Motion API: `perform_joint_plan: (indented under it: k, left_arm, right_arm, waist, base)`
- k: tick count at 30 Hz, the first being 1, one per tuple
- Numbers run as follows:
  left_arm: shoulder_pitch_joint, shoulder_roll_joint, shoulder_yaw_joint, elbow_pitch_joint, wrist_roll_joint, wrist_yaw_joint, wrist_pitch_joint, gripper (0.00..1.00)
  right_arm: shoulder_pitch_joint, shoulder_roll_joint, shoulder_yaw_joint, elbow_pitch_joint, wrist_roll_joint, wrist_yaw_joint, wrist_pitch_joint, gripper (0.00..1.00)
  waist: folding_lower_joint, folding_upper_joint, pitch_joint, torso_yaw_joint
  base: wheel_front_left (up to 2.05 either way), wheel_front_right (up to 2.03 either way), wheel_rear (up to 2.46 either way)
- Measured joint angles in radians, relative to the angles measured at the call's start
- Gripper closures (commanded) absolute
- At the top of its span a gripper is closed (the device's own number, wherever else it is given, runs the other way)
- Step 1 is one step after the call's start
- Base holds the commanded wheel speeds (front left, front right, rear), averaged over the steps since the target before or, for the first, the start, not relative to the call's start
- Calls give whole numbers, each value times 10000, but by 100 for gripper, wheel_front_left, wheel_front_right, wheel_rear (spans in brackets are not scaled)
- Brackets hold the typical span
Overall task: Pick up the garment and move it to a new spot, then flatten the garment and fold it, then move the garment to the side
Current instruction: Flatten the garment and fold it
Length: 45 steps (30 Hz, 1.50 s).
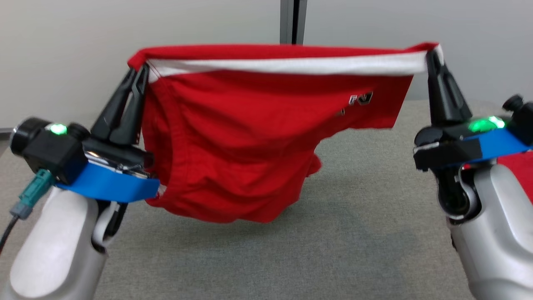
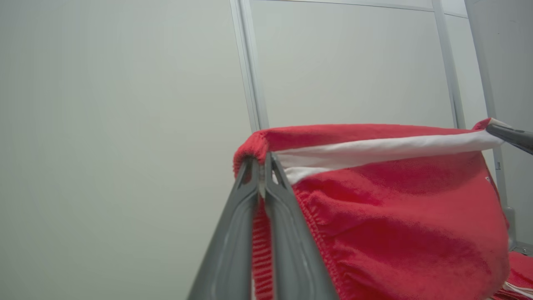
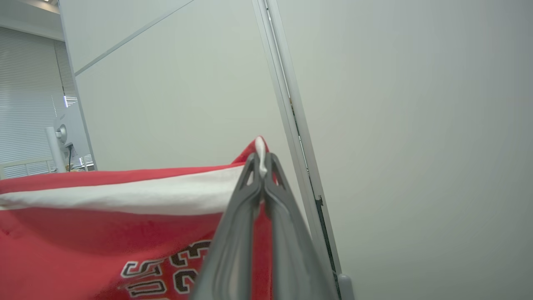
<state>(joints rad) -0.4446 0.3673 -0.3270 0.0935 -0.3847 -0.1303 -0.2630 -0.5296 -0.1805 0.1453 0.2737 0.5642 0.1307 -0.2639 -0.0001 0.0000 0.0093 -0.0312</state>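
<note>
Both banded top corners of the seemingly soft, bright red cloth garment (image 1: 233,137) sit pinched in the closed left gripper (image 1: 143,71) and right gripper (image 1: 431,56), letting it hang limp above the grey table (image 1: 354,237).

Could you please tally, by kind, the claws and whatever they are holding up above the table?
Garments: 1, the red garment
Claws: 2, the left claw and the right claw
Total: 3
</note>
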Motion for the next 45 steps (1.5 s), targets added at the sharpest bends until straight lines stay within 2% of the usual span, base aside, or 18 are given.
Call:
perform_joint_plan:
  k: [3, 7, 10, 14, 18, 22, 29, 34, 40, 45]
  left_arm:
    - [-1058, 203, -54, 359, 71, 0, 4, 100]
    - [-2774, 73, -299, 1313, 395, 0, 146, 100]
    - [-4189, -190, -376, 2207, 750, 86, 130, 100]
    - [-5823, -683, -77, 2940, 1202, 562, 27, 100]
    - [-6169, -1252, 280, 3179, 1281, 593, 13, 100]
    - [-4875, -1540, 431, 3701, 1246, 355, 13, 100]
    - [-1123, -2410, 838, 4874, 625, 67, 4, 100]
    - [1297, -2859, 667, 5856, 201, 6, 4, 100]
    - [3242, -3055, 569, 5787, -290, 2, 4, 100]
    - [4035, -3095, 387, 5595, -389, 2, 2, 100]
  right_arm:
    - [-976, -249, 232, -13, 69, 0, 0, 100]
    - [-2383, -426, 458, 543, -244, -2, 0, 100]
    - [-3655, -387, 295, 1011, -662, -2, 0, 100]
    - [-5172, -286, -33, 997, -1668, 0, -2, 100]
    - [-5482, -25, -587, 1183, -2086, -2, -2, 100]
    - [-4442, 159, -462, 1392, -2148, 0, 0, 100]
    - [-697, 163, -69, 1898, -1490, 0, 2, 100]
    - [1661, 238, 138, 2330, -1258, 2, 19, 100]
    - [3348, 550, -13, 2359, -1129, 2, 25, 100]
    - [4395, 798, -234, 2301, -1020, 0, 25, 100]
  waist:
    - [0, 0, 396, -128]
    - [3, 1, 1208, -303]
    - [6, 2, 1878, -380]
    - [6, 3, 2576, -304]
    - [6, 3, 2858, -61]
    - [1, 2, 2613, 23]
    - [0, 2, 1962, 72]
    - [-2, 0, 1462, 66]
    - [-2, -2, 816, 127]
    - [-2, -1, 178, 303]
  base:
    - [0, 0, 0]
    - [0, 0, 0]
    - [0, 0, 0]
    - [0, 0, 0]
    - [0, 0, 0]
    - [0, 0, 0]
    - [0, 0, 0]
    - [0, 0, 0]
    - [0, 0, 0]
    - [0, 0, 0]
